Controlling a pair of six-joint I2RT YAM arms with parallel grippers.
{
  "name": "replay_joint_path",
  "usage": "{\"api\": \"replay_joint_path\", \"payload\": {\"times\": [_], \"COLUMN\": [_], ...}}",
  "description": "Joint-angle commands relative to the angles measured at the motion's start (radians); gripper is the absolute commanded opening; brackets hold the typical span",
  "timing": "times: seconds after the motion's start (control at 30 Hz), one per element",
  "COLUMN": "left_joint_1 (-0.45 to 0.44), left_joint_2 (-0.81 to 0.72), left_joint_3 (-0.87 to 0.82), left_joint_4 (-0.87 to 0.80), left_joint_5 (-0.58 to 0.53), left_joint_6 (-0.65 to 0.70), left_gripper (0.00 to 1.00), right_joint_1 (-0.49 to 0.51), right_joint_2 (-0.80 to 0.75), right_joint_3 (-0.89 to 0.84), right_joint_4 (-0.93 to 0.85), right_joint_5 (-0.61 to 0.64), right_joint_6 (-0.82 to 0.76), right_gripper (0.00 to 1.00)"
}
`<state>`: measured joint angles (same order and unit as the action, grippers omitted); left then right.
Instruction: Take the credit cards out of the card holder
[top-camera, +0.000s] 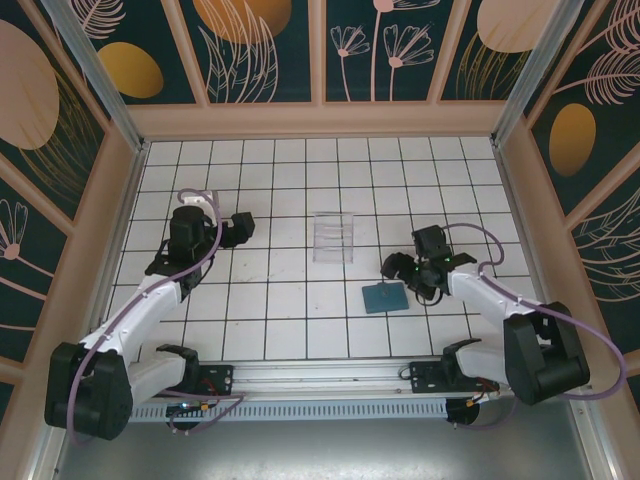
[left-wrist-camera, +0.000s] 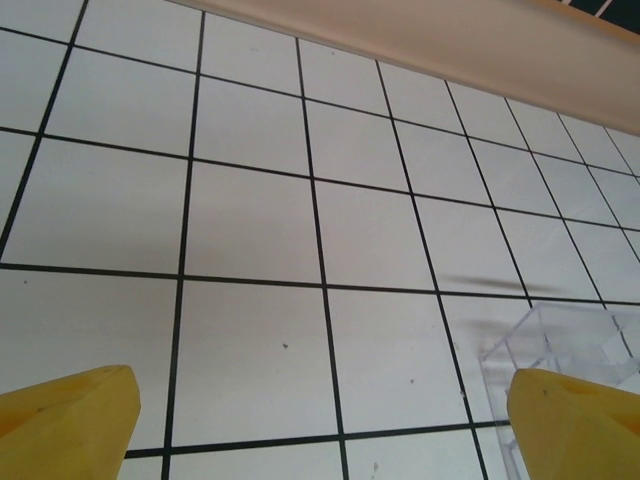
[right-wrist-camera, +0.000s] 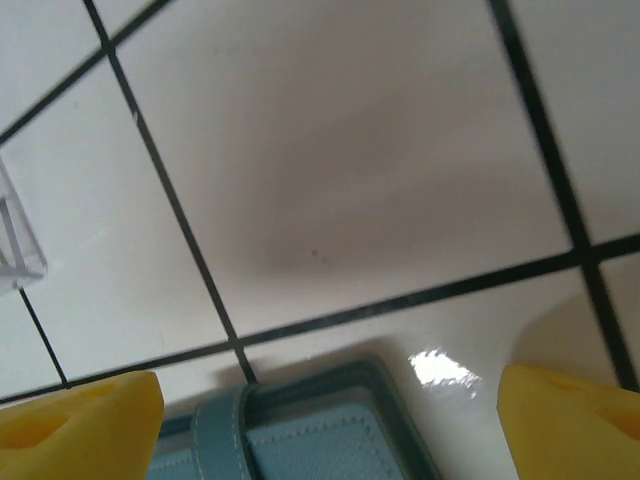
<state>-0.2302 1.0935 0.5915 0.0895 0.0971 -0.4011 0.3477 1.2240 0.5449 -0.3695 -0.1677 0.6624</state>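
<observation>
- the card holder lies flat on the tiled floor, just below the right gripper, its far edge showing between the two yellow fingertips.
- the right gripper's jaws are spread wide and nothing is pinched; no contact with the card holder can be made out.
- the left gripper is likewise spread and empty, held over bare tiles, with a clear plastic tray just beyond its right fingertip and well apart from the card holder.
- the credit cards cannot be seen; they are judged to be tucked inside the card holder.
- the card holder is judged light, thin and soft: a teal, leather-like skin with a rounded corner, a raised rim, pale stitching and what looks like a narrow strap or spine near the left finger.
- being so flat, it is likely to slide on the glossy tiles when pushed, so it is best pinned or gripped by an edge, with one finger slipped under the rim.
- the cards are expected to be stiff, smooth and slippery; a pinch across an exposed short edge is advised, and a straight pull along the pocket, lest the card holder be dragged along.
- the tiles are white, shiny and hard, with dark grout lines; little friction is offered.
</observation>
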Motion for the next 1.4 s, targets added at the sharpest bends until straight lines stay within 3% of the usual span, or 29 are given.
{"api": "replay_joint_path", "payload": {"times": [0.0, 0.43, 0.93, 1.37], "left_joint_1": [-0.003, -0.004, -0.003, -0.004], "left_joint_2": [-0.025, -0.012, 0.001, 0.032], "left_joint_3": [0.019, 0.022, 0.004, 0.049], "left_joint_4": [-0.045, -0.059, -0.083, -0.094], "left_joint_5": [0.033, 0.077, 0.112, 0.137], "left_joint_6": [-0.020, -0.032, -0.055, -0.054], "left_gripper": [0.95, 0.94, 0.95, 0.95], "right_joint_1": [0.057, 0.274, 0.504, 0.501], "right_joint_2": [-0.012, 0.116, 0.443, 0.323], "right_joint_3": [-0.002, 0.131, 0.442, 0.428], "right_joint_4": [-0.009, 0.056, 0.095, -0.044], "right_joint_5": [-0.041, -0.042, -0.041, 0.094], "right_joint_6": [0.039, 0.058, 0.023, 0.053], "right_gripper": [0.87, 0.87, 0.87, 0.88]}}
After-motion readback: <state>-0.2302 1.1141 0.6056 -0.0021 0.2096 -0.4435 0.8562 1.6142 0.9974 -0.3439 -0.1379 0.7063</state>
